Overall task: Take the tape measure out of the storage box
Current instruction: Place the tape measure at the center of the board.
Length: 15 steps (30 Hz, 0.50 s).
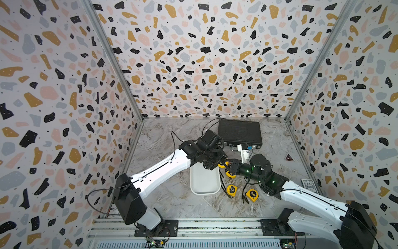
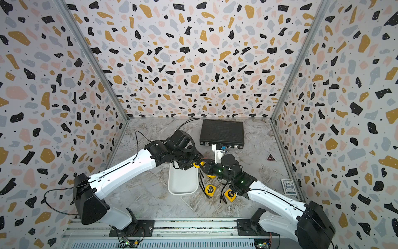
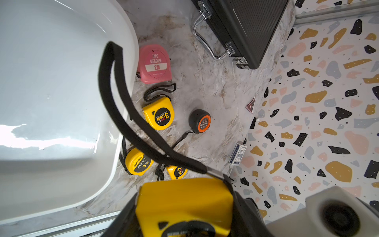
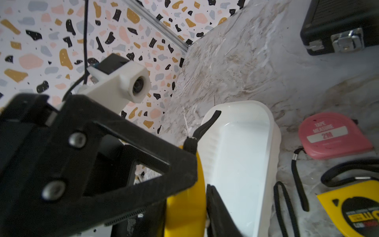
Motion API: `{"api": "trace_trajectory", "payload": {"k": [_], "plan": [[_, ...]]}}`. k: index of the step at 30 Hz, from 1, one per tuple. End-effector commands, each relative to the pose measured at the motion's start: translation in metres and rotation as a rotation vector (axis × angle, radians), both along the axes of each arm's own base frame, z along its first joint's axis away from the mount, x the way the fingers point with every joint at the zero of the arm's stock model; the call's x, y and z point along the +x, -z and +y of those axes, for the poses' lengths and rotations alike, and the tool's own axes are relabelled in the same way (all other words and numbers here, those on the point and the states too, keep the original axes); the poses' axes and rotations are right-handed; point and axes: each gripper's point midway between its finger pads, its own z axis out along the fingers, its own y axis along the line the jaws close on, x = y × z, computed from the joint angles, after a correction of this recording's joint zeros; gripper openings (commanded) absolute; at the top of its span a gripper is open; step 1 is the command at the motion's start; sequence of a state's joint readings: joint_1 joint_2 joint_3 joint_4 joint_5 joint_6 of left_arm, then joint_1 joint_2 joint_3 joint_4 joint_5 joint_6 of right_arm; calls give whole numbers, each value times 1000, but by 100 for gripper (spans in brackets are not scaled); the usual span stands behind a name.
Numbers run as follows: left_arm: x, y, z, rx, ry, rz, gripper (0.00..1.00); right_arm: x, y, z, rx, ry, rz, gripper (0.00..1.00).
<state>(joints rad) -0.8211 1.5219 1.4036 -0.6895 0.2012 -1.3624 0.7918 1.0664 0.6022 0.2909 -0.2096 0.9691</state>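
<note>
The white storage box [image 1: 204, 183] [image 2: 183, 183] lies mid-table, and the part of its inside [image 3: 51, 82] that shows is bare. A yellow tape measure [image 1: 221, 165] [image 3: 184, 201] hangs over the box's far right corner, held from both sides. My left gripper [image 1: 217, 163] [image 3: 184, 213] is shut on its broad body. My right gripper [image 1: 228, 165] [image 4: 185, 213] is shut across its narrow yellow edge [image 4: 184, 205]. Its black wrist strap [image 3: 114, 92] loops out over the box rim.
Right of the box, several tape measures lie on the marble: pink [image 3: 154, 63], yellow [image 3: 159, 113] [image 1: 231, 189] [image 1: 252, 195], black-orange [image 3: 200, 121]. A black briefcase [image 1: 240, 131] sits at the back. A card deck [image 1: 308, 185] and a red triangle [image 1: 289, 157] lie by the right wall.
</note>
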Motion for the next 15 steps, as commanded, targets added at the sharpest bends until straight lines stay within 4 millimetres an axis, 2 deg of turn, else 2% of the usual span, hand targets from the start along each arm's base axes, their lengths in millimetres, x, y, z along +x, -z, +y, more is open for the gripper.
{"api": "trace_trajectory", "payload": {"k": [1,4,5,6,8,9,11,15], "plan": [[0,-18,-6,-67,1,-34,0,-2,-5,0,-1,-7,-28,13],[2,-19,-6,-64,4,-48,0,-3,-4,-2,-1,-1,-17,8],[3,-21,-6,-64,8,-58,14,-3,-3,-4,-4,6,-9,8],[5,-21,-5,-56,8,-68,37,-2,-1,-7,-10,21,-3,7],[6,-24,-3,-41,11,-89,68,-1,7,-16,-28,53,25,6],[7,-24,0,-27,13,-96,80,1,11,-22,-34,73,41,6],[8,-26,5,-5,14,-108,97,6,18,-37,-39,121,73,5],[6,-21,19,38,5,-120,100,19,33,-83,-64,257,150,5]]}}
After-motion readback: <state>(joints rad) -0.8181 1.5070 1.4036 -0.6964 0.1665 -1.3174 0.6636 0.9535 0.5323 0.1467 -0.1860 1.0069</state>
